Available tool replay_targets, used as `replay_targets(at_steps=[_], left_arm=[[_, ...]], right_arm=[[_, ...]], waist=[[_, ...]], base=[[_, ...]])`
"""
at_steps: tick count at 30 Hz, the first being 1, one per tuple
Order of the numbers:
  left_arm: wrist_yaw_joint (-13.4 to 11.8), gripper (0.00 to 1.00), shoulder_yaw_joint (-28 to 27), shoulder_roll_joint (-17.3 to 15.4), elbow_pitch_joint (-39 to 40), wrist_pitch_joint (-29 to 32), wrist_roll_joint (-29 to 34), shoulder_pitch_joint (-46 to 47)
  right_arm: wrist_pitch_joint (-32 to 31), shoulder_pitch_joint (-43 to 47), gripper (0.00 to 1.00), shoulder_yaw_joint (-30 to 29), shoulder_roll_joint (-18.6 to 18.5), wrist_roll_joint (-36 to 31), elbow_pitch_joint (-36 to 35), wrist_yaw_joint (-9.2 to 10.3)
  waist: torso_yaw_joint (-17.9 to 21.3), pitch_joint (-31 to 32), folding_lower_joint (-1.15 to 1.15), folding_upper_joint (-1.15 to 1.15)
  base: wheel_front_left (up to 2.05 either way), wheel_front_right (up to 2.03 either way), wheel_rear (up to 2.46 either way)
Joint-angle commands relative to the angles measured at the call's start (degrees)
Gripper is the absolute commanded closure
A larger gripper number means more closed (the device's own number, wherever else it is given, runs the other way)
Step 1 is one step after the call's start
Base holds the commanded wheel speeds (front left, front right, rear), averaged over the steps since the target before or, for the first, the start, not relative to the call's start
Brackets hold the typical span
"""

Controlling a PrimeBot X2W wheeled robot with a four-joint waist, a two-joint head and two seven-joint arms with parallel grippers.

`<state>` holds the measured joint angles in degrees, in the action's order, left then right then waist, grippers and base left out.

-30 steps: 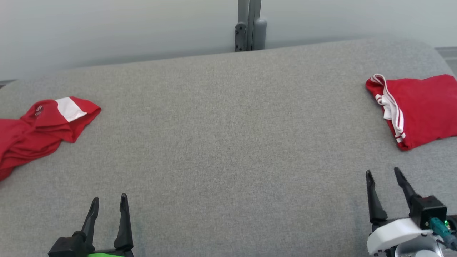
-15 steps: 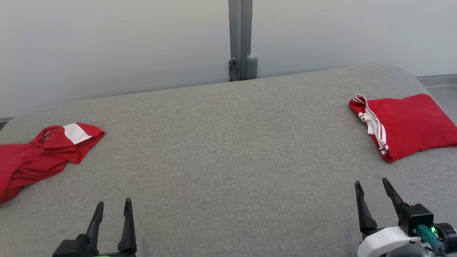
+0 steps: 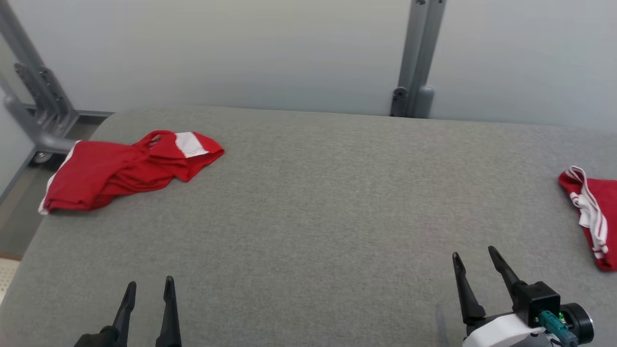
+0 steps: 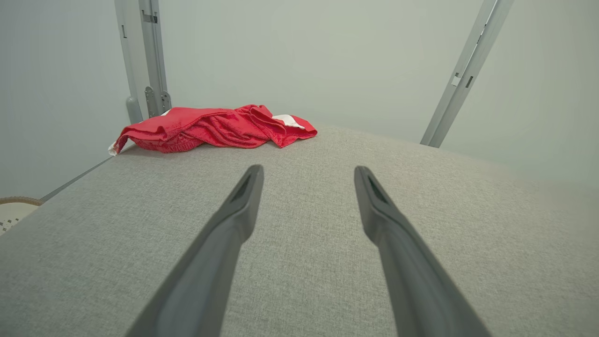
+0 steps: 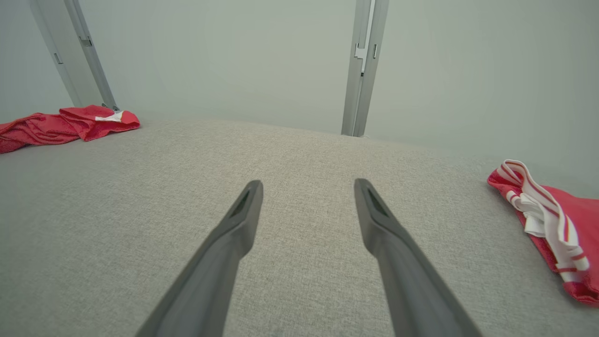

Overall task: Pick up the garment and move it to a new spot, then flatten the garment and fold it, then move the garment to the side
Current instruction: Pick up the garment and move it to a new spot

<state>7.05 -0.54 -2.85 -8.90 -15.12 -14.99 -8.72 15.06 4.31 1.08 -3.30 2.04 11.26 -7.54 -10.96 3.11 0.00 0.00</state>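
Fingers (image 3: 167,308) on left gripper (image 3: 150,282) and right gripper (image 3: 473,252) gape empty over the grey pad (image 3: 308,202), whose far-left corner bears the crumpled garment (image 3: 111,173): soft, light, probably best pinched at its white-banded edge.

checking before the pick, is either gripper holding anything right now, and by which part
Nothing is held. The left gripper and right gripper are both open and empty; the crumpled red garment and the folded red garment lie apart from them.

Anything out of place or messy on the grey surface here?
The crumpled red garment lies bunched at the far left, reaching the edge of the grey surface. The folded red garment at the right looks neat. Nothing else stands out.
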Motion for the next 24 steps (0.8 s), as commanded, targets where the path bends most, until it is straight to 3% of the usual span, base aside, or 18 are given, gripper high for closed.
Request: replay_targets(at_steps=[1,7,11,17,24], left_arm=[[-0.01,0.00,-0.53,-0.08,0.40,-0.03,0.10,-1.00],[0.20,0.00,-0.39,-0.07,1.15,-0.03,-0.36,-1.36],[0.25,0.00,0.75,-0.04,2.26,-0.03,-1.60,2.01],[0.41,0.00,3.28,-0.08,-1.70,-0.02,-6.45,14.96],[0.46,0.00,6.87,-1.07,-15.61,1.14,-11.90,36.29]], right_arm=[[0.14,0.09,0.00,0.79,0.05,0.55,-0.02,0.10],[0.14,-0.10,0.00,1.96,-0.05,1.13,0.03,0.10],[0.14,-1.29,0.00,1.65,-0.91,0.95,-1.01,0.10],[0.15,-7.12,0.00,0.74,-4.94,-0.03,-4.33,0.10],[0.15,-14.68,0.00,-1.53,-10.33,-0.70,-7.67,0.10]], waist=[[-7.59,0.79,0.00,0.00],[-9.61,-0.51,0.00,0.00],[-9.38,-4.60,0.00,0.00],[-8.73,-18.78,0.00,0.00],[-7.73,-34.60,0.00,0.00]], base=[[0.00,0.00,0.00],[0.00,0.00,0.00],[0.00,0.00,0.00],[0.00,0.00,0.00],[0.00,0.00,0.00]])
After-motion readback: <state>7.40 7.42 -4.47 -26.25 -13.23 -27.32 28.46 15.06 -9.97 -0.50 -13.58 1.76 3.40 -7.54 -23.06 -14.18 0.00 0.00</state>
